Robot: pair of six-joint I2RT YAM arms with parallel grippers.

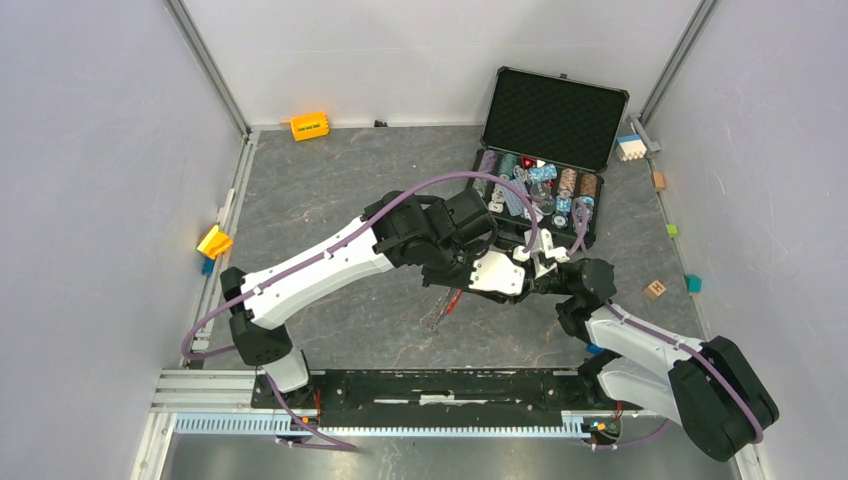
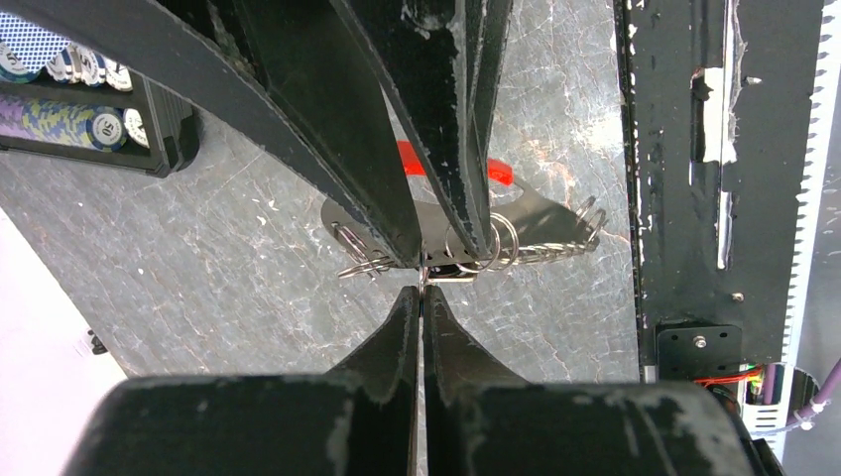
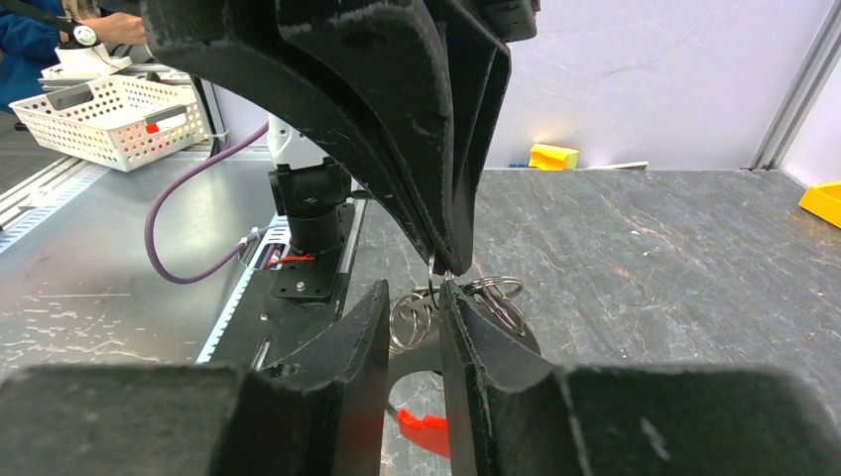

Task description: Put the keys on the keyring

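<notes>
Robot arms: two, left (image 1: 320, 265) and right (image 1: 640, 340)
Keyring: one (image 1: 447, 303), with one red fob (image 2: 501, 171)
Chip case: one (image 1: 555, 115)
Orange block: one (image 1: 310, 126)
Yellow block: one (image 1: 214, 241)
Small blocks by the right wall: five (image 1: 630, 147)
Chips: too many to count (image 1: 530, 185)

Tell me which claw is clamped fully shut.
The left claw: its tips meet, pinching a thin wire of the keyring. The right claw shows a gap between its tips.
</notes>
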